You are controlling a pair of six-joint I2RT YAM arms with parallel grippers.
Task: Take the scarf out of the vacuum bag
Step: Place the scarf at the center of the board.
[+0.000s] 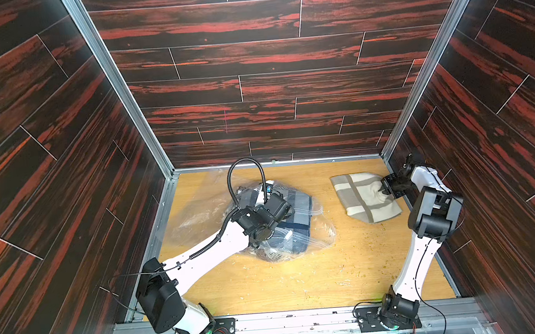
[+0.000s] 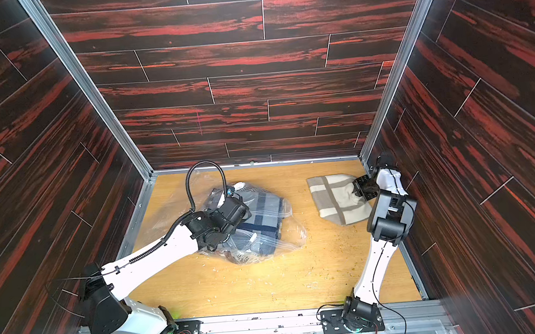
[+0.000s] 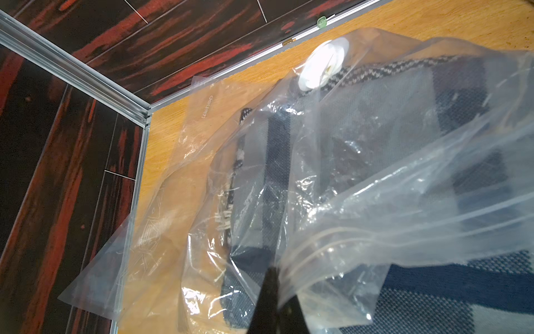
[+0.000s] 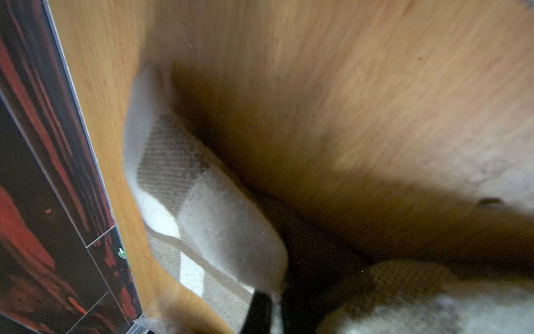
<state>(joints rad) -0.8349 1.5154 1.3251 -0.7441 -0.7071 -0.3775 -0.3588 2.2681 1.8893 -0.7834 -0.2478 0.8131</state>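
Observation:
The clear, crinkly vacuum bag lies left of centre, its round white valve toward the back wall. A folded blue-grey plaid scarf lies inside it. My left gripper is shut on a fold of the bag's plastic by the zip edge. A cream and beige scarf lies outside the bag at the back right. My right gripper has that scarf's right edge pinched and slightly lifted between its fingers; this view is blurred.
Dark wood-patterned walls with metal rails close in the wooden table on three sides. The right arm stands close to the right wall. Small crumbs and fibre bits are scattered over the front half.

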